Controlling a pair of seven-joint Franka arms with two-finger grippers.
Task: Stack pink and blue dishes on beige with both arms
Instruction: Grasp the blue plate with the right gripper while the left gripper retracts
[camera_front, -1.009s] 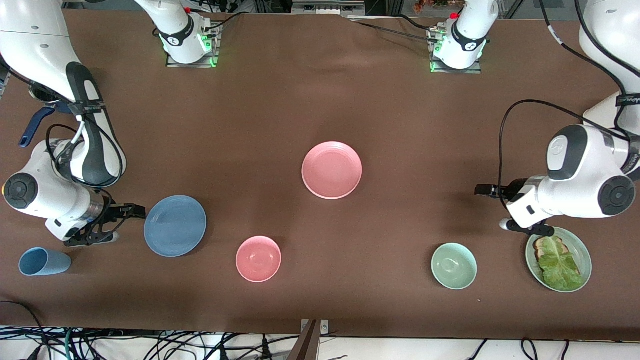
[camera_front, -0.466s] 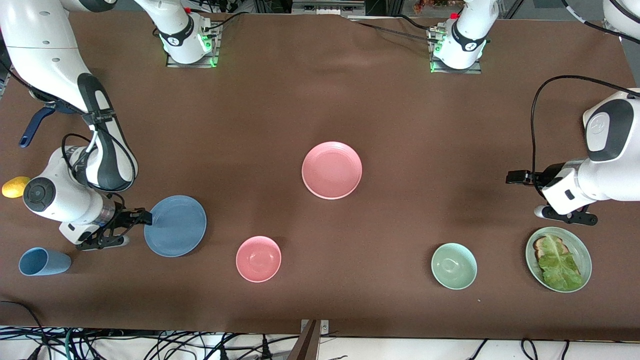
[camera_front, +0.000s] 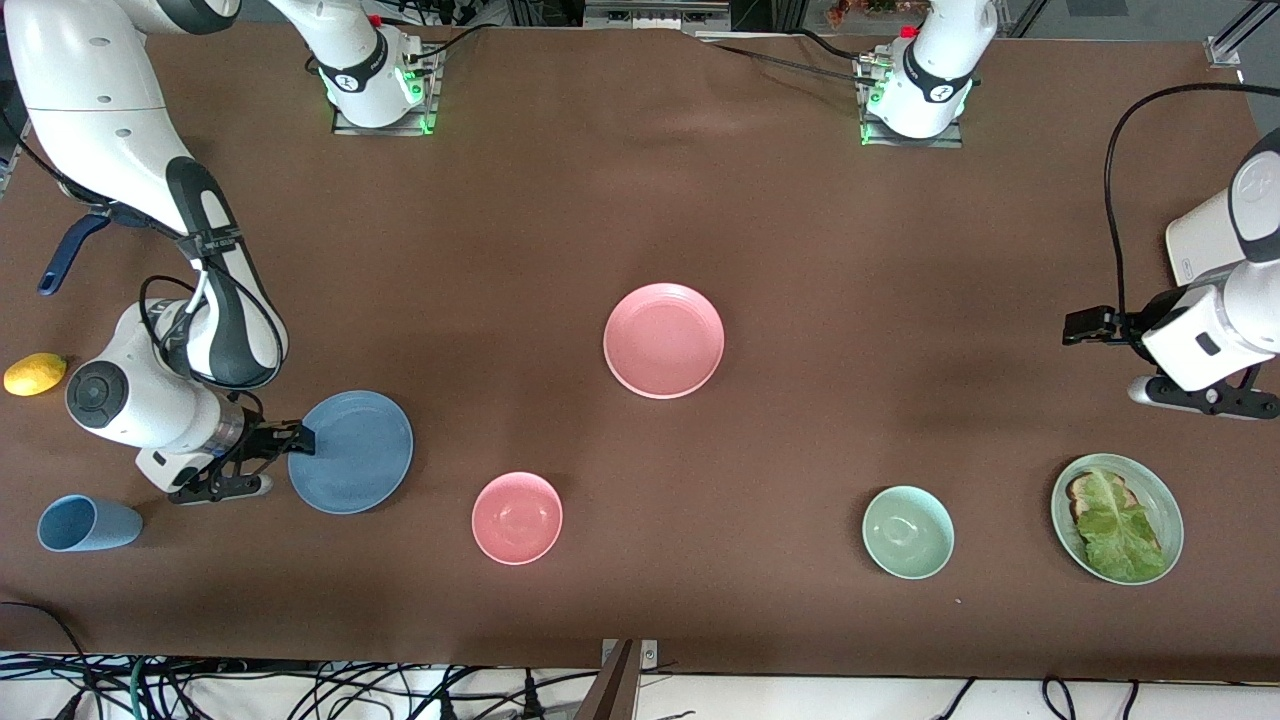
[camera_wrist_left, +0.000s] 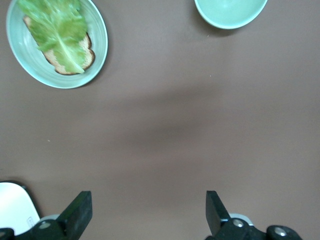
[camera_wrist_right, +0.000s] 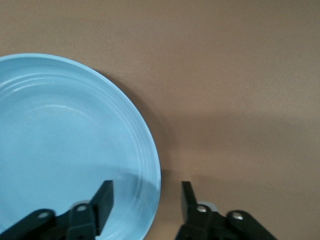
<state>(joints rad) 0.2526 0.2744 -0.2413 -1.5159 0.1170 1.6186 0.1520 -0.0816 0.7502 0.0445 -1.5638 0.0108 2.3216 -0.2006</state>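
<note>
Brown table – plates (bowls, cup)

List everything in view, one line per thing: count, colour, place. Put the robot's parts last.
Flat round blue plate: one, blue, toward the right arm's end, its rim between the right gripper's open fingers.
Flat round pink plate: one, pink, mid-table.
Small deep pink bowl: one, pink, nearer the camera than the pink plate.
Pale green bowl: one, green, beside the lettuce plate.
Pale green plate with lettuce: one, toward the left arm's end.
Blue cup: one, lying on its side beside the blue plate.
Yellow lemon: one, at the table's edge.
Dark blue handle: one, partly hidden.
Right gripper: black, at the blue plate's rim.
Left gripper: black, open, over bare table.
</note>
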